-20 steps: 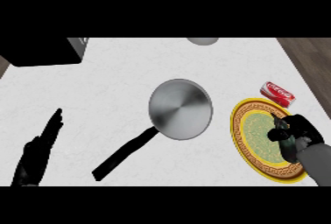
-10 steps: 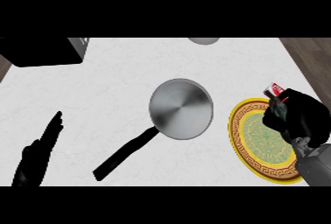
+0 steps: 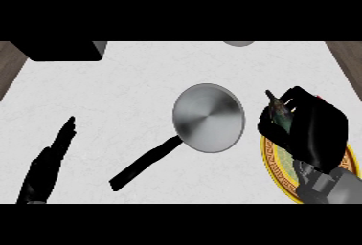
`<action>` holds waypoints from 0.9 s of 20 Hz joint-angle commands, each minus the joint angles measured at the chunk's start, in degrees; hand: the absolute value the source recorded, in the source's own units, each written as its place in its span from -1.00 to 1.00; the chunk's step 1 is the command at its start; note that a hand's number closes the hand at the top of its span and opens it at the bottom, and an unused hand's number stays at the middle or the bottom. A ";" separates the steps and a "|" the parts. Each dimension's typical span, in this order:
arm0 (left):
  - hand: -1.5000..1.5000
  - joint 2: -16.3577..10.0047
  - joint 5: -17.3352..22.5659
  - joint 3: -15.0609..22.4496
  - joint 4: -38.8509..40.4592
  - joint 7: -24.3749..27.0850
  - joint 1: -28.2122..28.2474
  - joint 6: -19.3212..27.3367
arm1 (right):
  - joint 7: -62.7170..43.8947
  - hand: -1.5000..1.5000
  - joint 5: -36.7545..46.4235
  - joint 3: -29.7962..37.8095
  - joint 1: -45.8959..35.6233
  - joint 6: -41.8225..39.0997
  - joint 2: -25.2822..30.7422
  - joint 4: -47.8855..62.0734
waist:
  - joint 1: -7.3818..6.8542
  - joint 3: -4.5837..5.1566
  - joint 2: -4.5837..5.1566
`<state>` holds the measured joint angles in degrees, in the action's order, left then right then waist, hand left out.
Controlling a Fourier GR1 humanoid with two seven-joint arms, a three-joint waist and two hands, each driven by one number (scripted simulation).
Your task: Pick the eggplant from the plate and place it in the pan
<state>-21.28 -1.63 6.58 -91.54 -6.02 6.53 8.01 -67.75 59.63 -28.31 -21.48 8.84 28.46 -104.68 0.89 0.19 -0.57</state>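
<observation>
The left hand [image 3: 44, 170] rests low at the left of the table [image 3: 141, 72], fingers straight and holding nothing. The pan [image 3: 209, 118] sits mid-table, its handle pointing down-left. At the right, the right hand [image 3: 311, 129] has its fingers curled round the eggplant [image 3: 278, 109], whose tip pokes out above the plate [image 3: 272, 160] on the side facing the pan. The carry looks short. It is best to travel left clear of the pan's rim, lower over the middle, then let go.
</observation>
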 commanded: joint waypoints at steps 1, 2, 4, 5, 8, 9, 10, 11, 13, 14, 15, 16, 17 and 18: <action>0.00 0.83 -0.08 -0.10 2.17 -2.59 -5.57 -0.61 | -9.95 1.00 2.52 1.39 -7.02 -3.63 -9.90 3.84 | -1.17 -0.12 0.71; 0.00 0.76 -1.15 1.08 -1.56 -2.24 -2.16 -0.25 | -6.00 1.00 2.31 3.36 -5.65 1.43 -10.84 8.15 | -1.75 -0.20 0.69; 0.00 0.88 -0.14 -0.44 3.35 3.02 -1.73 -1.45 | -4.70 1.00 1.77 6.63 -8.97 0.31 -13.19 12.60 | -1.79 -0.14 0.81; 0.00 0.91 -0.23 0.00 2.03 -1.04 -4.49 -1.63 | -4.95 1.00 2.82 5.01 -8.03 2.13 -16.79 12.89 | -1.55 -0.17 0.77; 0.00 0.86 -0.31 -0.11 0.68 -2.28 -5.33 -1.72 | 3.91 1.00 -0.23 11.96 -13.20 8.12 -19.14 27.53 | -2.57 -0.24 1.17; 0.00 0.82 -0.92 0.12 -1.84 -2.52 -3.19 -0.96 | 3.04 1.00 -0.57 13.14 -17.31 5.46 -20.97 30.25 | -3.04 -0.22 1.02; 0.00 2.71 -2.40 1.73 -0.51 -1.38 -3.10 0.25 | 6.54 1.00 -0.46 14.14 -14.25 10.88 -20.98 34.33 | -2.75 -0.24 1.16; 0.00 2.25 -1.83 1.54 -0.31 -1.65 -3.75 -1.11 | 4.51 1.00 -0.07 13.95 -18.91 7.31 -24.05 36.40 | -2.57 -0.20 1.00; 0.00 1.26 -2.15 1.17 -2.15 -3.68 -4.24 -1.34 | 8.65 1.00 -0.39 15.61 -18.35 12.23 -25.68 44.79 | -3.02 -0.25 1.19; 0.00 2.97 -3.00 1.84 0.70 0.32 -1.58 -0.38 | 13.45 1.00 -2.95 18.39 -18.92 12.47 -23.47 48.02 | -2.79 -0.22 1.19; 0.00 1.38 -1.44 -0.61 2.98 -0.08 -5.18 -2.17 | 14.36 1.00 -2.33 18.34 -19.89 13.20 -24.61 52.06 | -2.60 -0.20 1.27; 0.00 1.11 -0.96 0.06 -0.33 -1.50 -3.73 -2.83 | 14.04 1.00 -2.06 18.61 -24.09 12.35 -26.45 56.66 | -3.47 -0.22 1.33; 0.00 2.45 -2.78 0.62 2.61 -1.73 -6.43 -1.35 | 17.76 1.00 -3.39 19.21 -23.29 13.26 -26.15 59.49 | -2.87 -0.23 1.39; 0.00 2.21 -2.14 1.75 -1.70 -5.05 -5.80 -2.11 | 18.20 1.00 -4.99 19.45 -25.26 7.98 -25.38 61.21 | -3.76 -0.27 1.51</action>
<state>-19.44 -3.49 7.34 -91.27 -8.12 1.98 6.38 -53.51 57.25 -11.09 -42.20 18.50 4.32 -54.54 -2.14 -0.04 0.72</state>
